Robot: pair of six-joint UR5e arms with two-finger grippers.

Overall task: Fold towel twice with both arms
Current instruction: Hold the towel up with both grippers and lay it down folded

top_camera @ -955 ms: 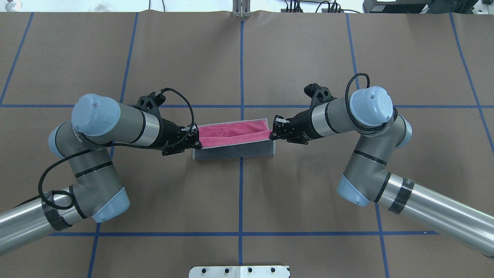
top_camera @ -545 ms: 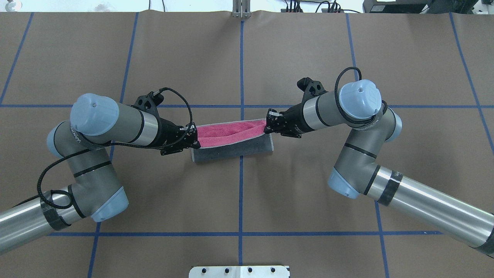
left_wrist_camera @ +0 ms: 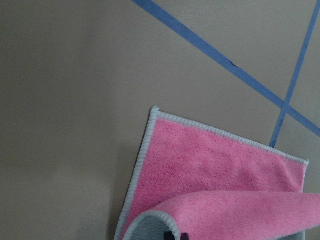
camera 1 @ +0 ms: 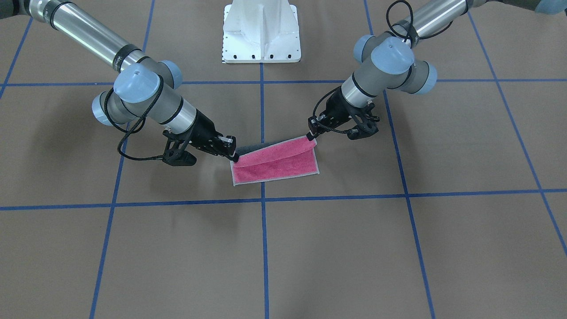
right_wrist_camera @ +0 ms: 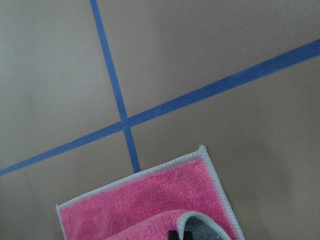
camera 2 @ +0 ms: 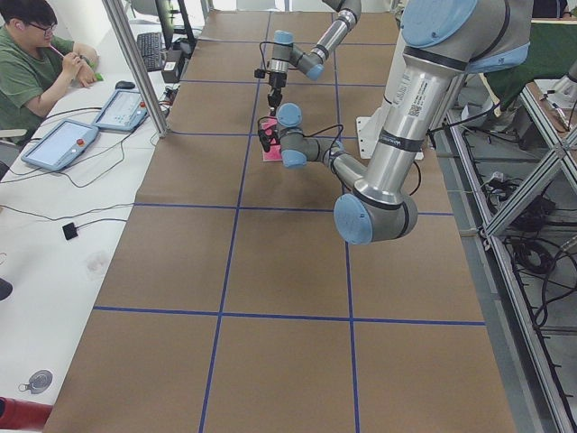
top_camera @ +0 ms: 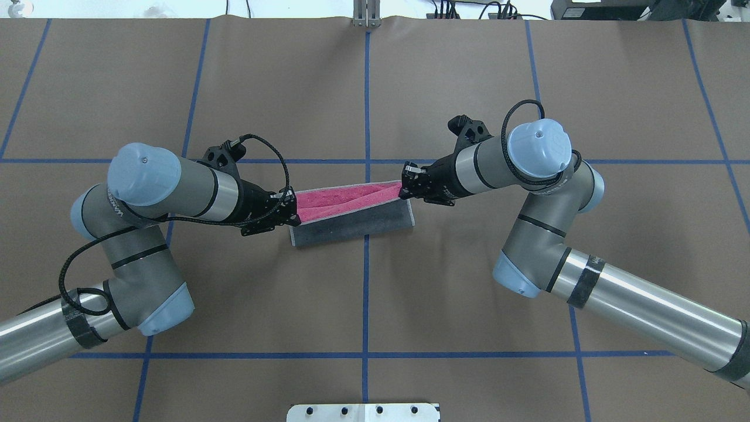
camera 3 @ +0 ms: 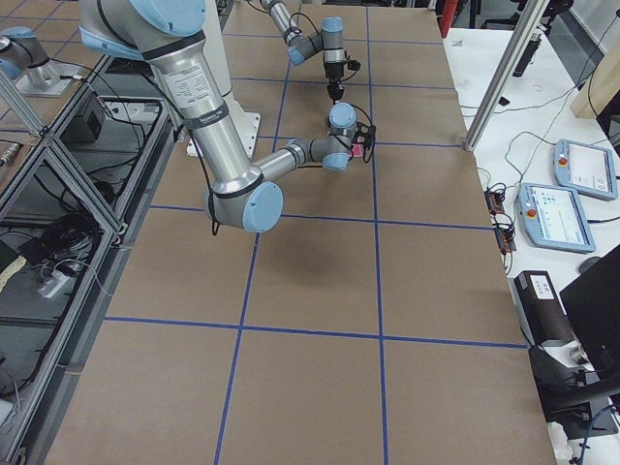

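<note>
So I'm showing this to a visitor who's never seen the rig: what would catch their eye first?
The pink towel at the table's middle, half rolled over so its grey back shows toward the robot. The left gripper and right gripper each pinch an end of its lifted edge. A grid of blue tape lines crosses the brown table.
</note>
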